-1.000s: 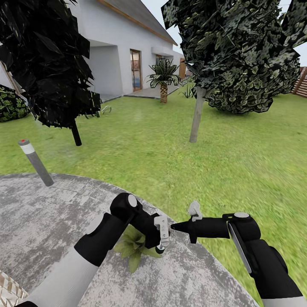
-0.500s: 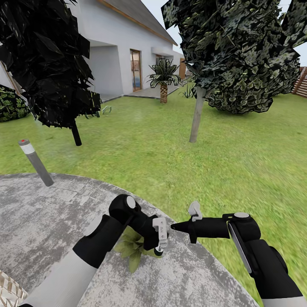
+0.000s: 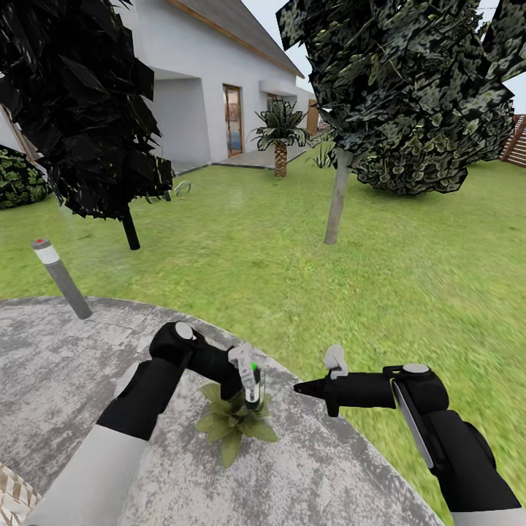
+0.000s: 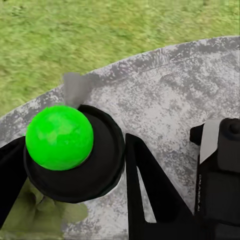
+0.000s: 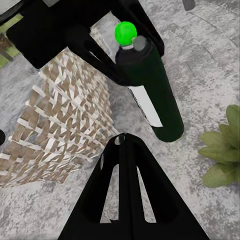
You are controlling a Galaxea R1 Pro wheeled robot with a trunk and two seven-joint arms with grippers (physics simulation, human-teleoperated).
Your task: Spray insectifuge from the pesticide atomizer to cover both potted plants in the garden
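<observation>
My left gripper (image 3: 250,380) is shut on the pesticide atomizer (image 3: 254,389), a dark green bottle with a white label (image 5: 150,95). It holds the bottle upright by the black top, where a bright green ball (image 4: 59,137) sits. Just below the bottle, one potted plant (image 3: 232,424) spreads its pointed green leaves on the stone patio (image 3: 66,365); its pot is hidden. The leaves also appear in the right wrist view (image 5: 222,150). My right gripper (image 3: 298,387) is shut and empty, level with the bottle and pointing at it from a short distance. The second potted plant is out of view.
A grey bollard lamp (image 3: 62,281) with a red dot leans at the patio's left edge. A wicker seat (image 5: 65,115) stands at the patio's near left corner. Lawn (image 3: 292,263) lies beyond the patio, with two tree trunks (image 3: 337,197) (image 3: 130,230), a palm (image 3: 280,135) and a white house.
My left arm has swung to the left and carried the atomizer over the plant, uncovering more of its leaves. The right arm has stayed put.
</observation>
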